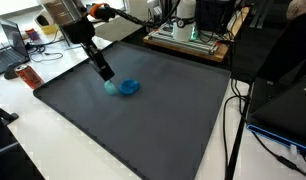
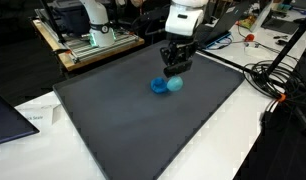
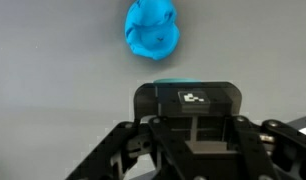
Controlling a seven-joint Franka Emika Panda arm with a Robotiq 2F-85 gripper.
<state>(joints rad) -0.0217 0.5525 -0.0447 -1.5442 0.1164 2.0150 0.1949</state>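
A dark grey mat (image 1: 143, 130) covered most of a white table (image 1: 53, 135) in a lab crowded with gear. Left of the mat's middle, in an exterior view, the arm slanted down from the upper left, and the gripper (image 1: 108, 78) had its tips well above the mat. The jaws were closed in on a pale teal ball (image 1: 112, 88), which was held up off the mat right at the fingertips. The ball (image 2: 176, 84) showed in both exterior views. The wrist view gave only a thin teal sliver of it (image 3: 173, 82) above the gripper's black body.

Just to the right of the ball, but down on the mat, lay a brighter blue lump (image 1: 129, 87), soft and crumpled in the wrist view (image 3: 151, 28). Nothing held it.

Further right, behind the mat's back edge, stood a rack (image 1: 190, 35) with green parts. Black cables (image 1: 236, 115) ran down the table's right side.
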